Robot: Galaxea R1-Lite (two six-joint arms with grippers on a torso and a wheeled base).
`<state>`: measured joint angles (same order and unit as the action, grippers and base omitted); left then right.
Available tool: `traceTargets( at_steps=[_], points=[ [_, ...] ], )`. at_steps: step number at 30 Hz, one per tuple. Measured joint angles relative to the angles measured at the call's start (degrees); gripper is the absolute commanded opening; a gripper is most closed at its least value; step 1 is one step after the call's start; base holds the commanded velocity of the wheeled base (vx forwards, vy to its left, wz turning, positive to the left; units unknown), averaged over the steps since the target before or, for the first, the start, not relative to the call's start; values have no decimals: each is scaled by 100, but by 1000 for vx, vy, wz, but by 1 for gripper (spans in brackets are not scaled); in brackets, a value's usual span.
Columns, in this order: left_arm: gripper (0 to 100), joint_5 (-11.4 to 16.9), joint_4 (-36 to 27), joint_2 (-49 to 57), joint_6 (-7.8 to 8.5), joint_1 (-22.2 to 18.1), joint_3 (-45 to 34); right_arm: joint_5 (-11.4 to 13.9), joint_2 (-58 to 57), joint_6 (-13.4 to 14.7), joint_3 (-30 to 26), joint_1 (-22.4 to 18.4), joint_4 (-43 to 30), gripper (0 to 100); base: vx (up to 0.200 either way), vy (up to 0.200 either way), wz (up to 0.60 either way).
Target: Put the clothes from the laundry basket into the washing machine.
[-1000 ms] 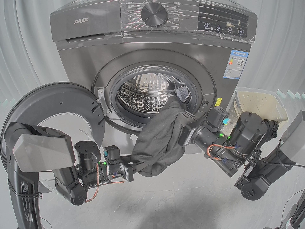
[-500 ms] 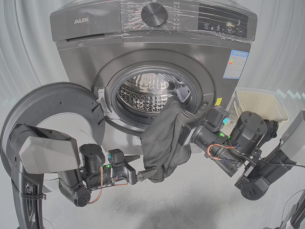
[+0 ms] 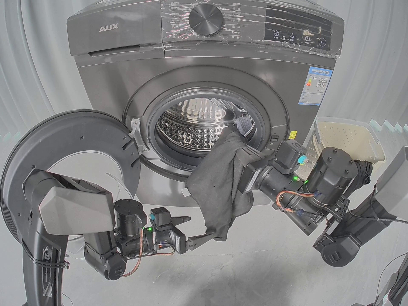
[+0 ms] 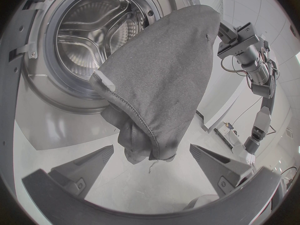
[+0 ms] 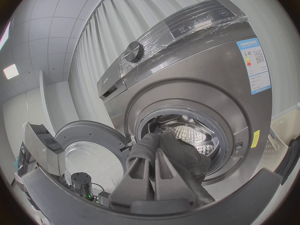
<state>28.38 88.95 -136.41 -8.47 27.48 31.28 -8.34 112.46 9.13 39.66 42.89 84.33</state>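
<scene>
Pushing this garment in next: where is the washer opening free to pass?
Free: the opening's left and upper part, between hinge and garment. Crowded: its lower right, where the right tool clamps the hanging garment; open left tool below.

Washing machine point(image 3: 204, 86) stands straight ahead. Its door point(image 3: 68, 145) hangs swung out to the left, with the drum point(image 3: 191, 128) behind the opening. Laundry basket point(image 3: 352, 137) sits just right of the machine, behind the right arm. Right gripper point(image 5: 152, 160) is before the opening's lower right edge, clamped on a garment point(image 3: 219, 183) that hangs down in front of the machine. Left gripper point(image 3: 200, 227) is low, left of and just beside the garment's bottom end, fingers spread.
</scene>
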Motion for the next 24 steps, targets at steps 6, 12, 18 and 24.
traceTargets(
  at_steps=[6,12,18,24],
  points=[
    [100,9,0,-77,-1,132,157,0,17,4,0,-2,0,0,0,0,0],
    [100,9,0,-113,-11,265,300,-2,27,9,-7,-2,2,0,0,0,0],
    [100,-33,2,-201,-12,418,449,-9,41,12,-5,2,2,0,0,0,0],
    [100,-433,0,-441,32,472,736,-15,50,20,-5,50,2,0,0,0,0]
  ],
)
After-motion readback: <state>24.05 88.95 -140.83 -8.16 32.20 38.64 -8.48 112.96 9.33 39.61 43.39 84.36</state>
